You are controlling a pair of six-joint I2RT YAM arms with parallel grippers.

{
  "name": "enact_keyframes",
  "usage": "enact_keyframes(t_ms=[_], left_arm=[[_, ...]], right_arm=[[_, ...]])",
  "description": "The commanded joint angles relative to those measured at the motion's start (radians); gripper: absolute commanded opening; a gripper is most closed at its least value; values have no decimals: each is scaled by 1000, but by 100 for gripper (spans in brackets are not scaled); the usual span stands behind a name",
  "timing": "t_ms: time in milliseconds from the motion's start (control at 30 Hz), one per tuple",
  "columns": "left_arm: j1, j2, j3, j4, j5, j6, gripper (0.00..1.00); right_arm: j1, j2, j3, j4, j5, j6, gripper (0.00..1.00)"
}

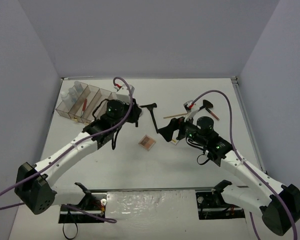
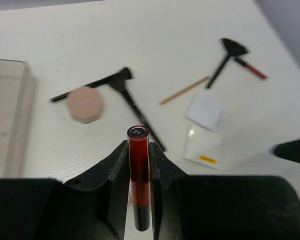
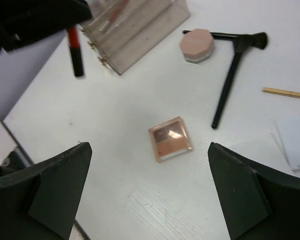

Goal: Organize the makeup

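My left gripper is shut on a red tube with a black cap, held above the table; it also shows in the right wrist view. In the top view this gripper is right of the organizer tray. My right gripper is open and empty, to the right of the square pink-brown palette, which lies mid-table. A round pink compact and two crossed black brushes lie ahead of the left gripper. Two white square pads lie to the right.
The clear tray holds clear bottles and a red pencil. A tan pencil, a black fan brush and a red pencil lie at the far right. Grey walls enclose the table.
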Motion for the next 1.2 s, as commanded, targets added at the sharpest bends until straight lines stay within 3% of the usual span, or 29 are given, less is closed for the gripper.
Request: enact_keyframes(t_ms=[0,100,233,467,633,700,867,1000,1167], left_arm=[[252,54,173,-214,-67,253,0],[420,183,314,-307,-69,396,0],[538,384,498,-372,-90,520,0],[632,646,716,-406,-98,609,1],[641,780,832,-462,-98,651,18],[641,809,835,-456,-113,655,33],[671,789,794,-416,-106,615,71],[662,683,772,-414,-39,520,79],[565,389,635,-375,68,359,84]], right_arm=[[-6,-13,75,-143,190,-122,100],[-10,-4,64,-165,199,-148,100],[-16,7,57,-180,175,-163,100],[-30,-1,56,-211,149,-192,100],[-50,1,53,-226,133,-192,100],[-57,4,54,-227,139,-187,100],[-75,14,83,-237,150,-179,100],[-127,47,138,-270,183,-173,100],[-267,106,190,-299,239,-154,100]])
